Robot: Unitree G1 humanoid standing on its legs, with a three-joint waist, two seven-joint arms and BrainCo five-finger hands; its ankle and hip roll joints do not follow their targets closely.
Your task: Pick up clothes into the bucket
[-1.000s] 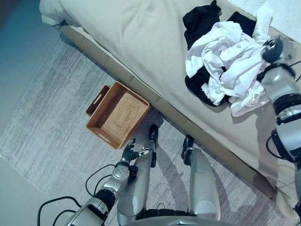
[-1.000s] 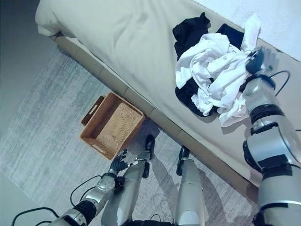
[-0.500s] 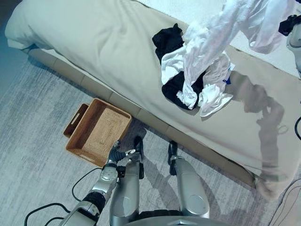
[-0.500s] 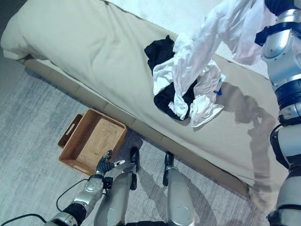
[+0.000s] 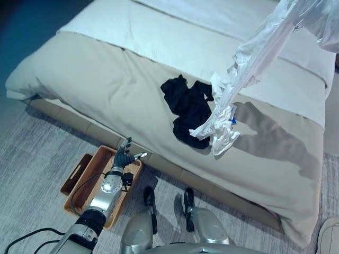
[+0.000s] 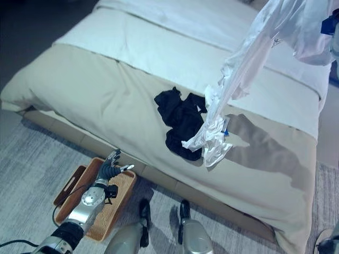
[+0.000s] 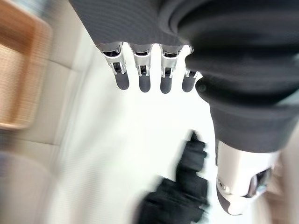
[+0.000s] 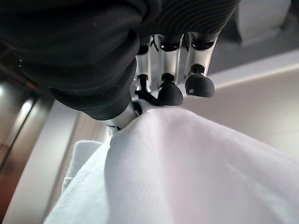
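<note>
1. Right hand [image 8: 163, 79] has its fingers curled into a white shirt [image 5: 254, 53], pinching the cloth, as I see in the wrist view.
2. Shirt hangs high over the bed [image 5: 106, 90], its low end touching the cover beside a black garment [image 5: 185, 108].
3. Left hand [image 5: 124, 157], fingers loose & spread, holds nothing; it's above the brown basket [image 5: 77, 185].
4. Basket sits on the grey rug [image 5: 32, 159] by the bed's edge.

The white garment [image 5: 249, 63] ran past the top edge. The left robot hand [image 5: 124, 157] partly covered the basket [image 5: 74, 185].
</note>
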